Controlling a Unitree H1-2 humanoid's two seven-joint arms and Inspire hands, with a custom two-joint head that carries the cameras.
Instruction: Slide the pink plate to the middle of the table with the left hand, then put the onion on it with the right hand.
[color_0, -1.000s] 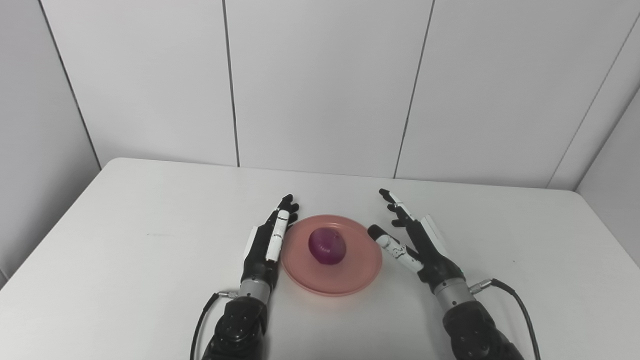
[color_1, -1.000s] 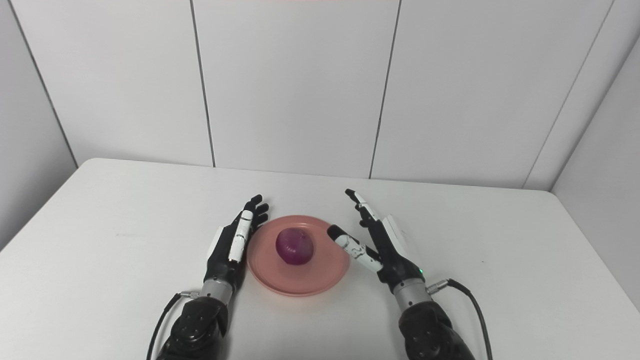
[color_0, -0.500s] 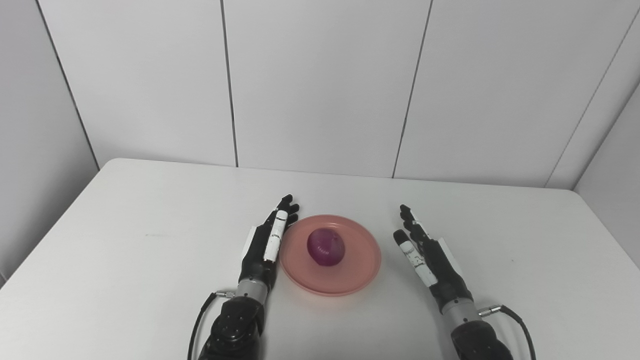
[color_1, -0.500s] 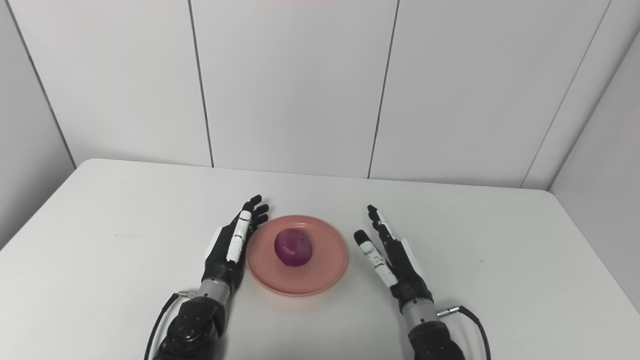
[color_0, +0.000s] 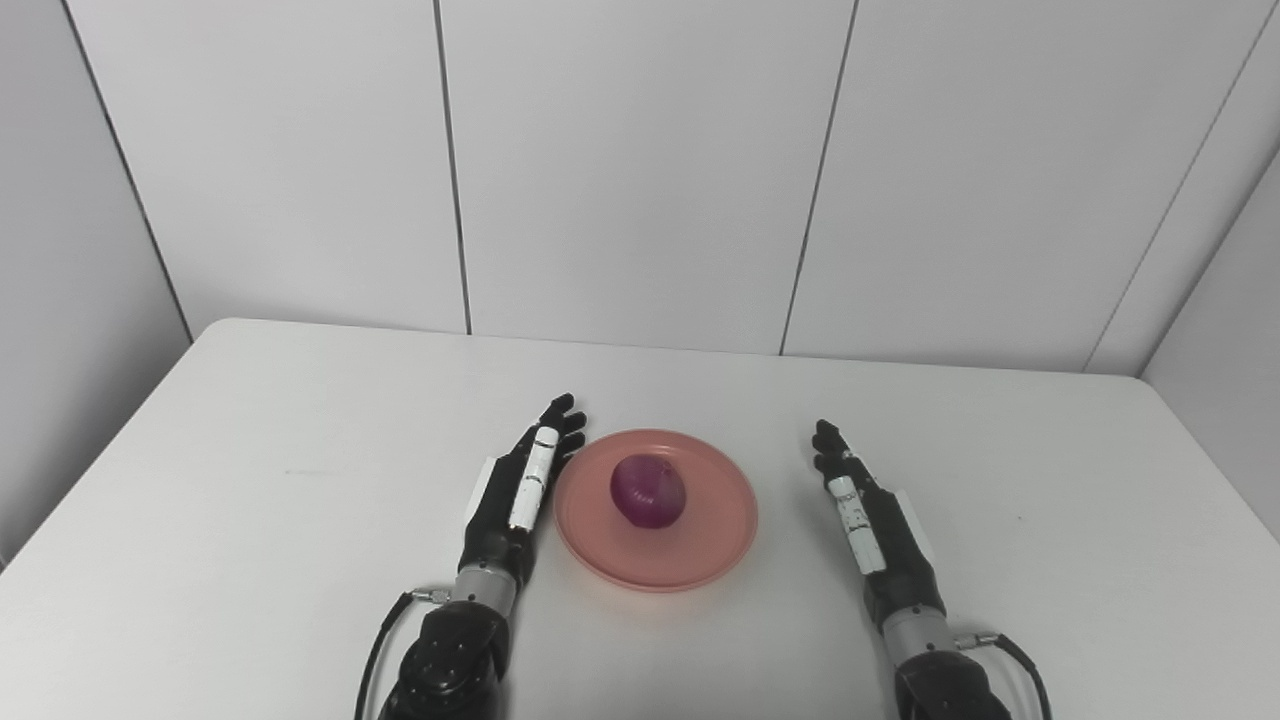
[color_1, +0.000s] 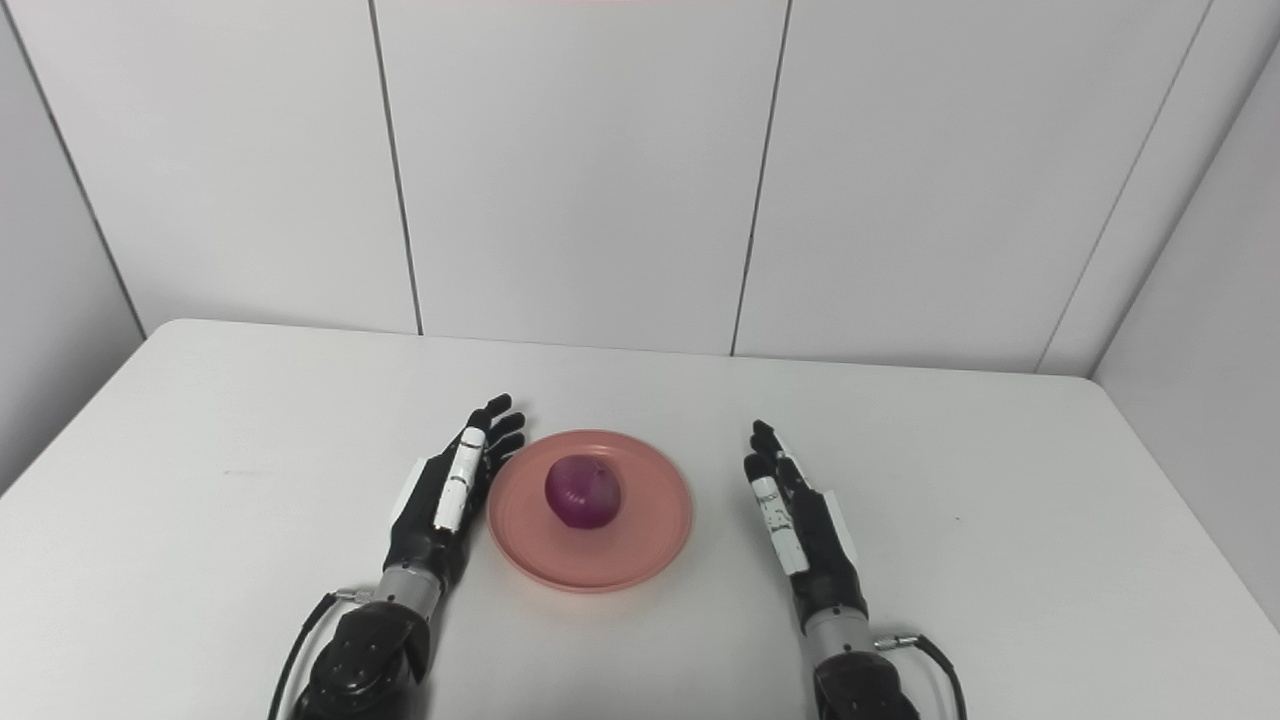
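Note:
A purple onion (color_0: 649, 492) sits on the pink plate (color_0: 712, 545) near the middle of the white table (color_0: 250, 430). My left hand (color_0: 515, 490) lies open, fingers straight, just left of the plate's rim, a narrow gap from it. My right hand (color_0: 875, 525) is open and empty, fingers straight, to the right of the plate with a clear gap of table between. In the right eye view the onion (color_1: 582, 492), the left hand (color_1: 445, 495) and the right hand (color_1: 800, 530) stand the same way.
Grey wall panels (color_0: 640, 170) stand behind the table's far edge. Black cables run from both wrists near the front edge (color_0: 385, 640). Nothing else lies on the table.
My right hand has drawn back from the plate to the right and toward me, and its thumb has closed in beside the fingers. My left hand has shifted a little left, off the rim.

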